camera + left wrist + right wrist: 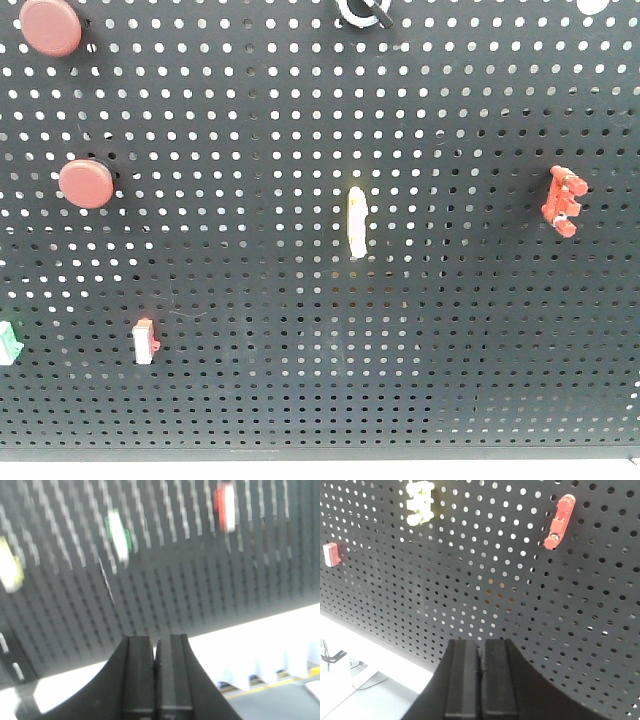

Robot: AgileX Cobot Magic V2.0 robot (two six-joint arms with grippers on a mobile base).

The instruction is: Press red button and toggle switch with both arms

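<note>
On the black pegboard [300, 380] in the front view are two round red buttons, one at the top left [50, 25] and one lower [86, 183]. A small red-and-white switch [144, 340] is at the lower left, a pale yellow switch [356, 221] in the middle and a red toggle part [563, 200] at the right. Neither gripper shows in the front view. My left gripper [156, 642] is shut and empty, below the board's lower edge; its view is blurred. My right gripper [481, 645] is shut and empty, well back from the board.
A green-and-white switch [7, 343] is at the board's far left edge, and a black-and-white knob [364, 12] at the top. The left wrist view shows the red-and-white switch [225, 507], the green switch [119, 534] and a yellow one [10, 570].
</note>
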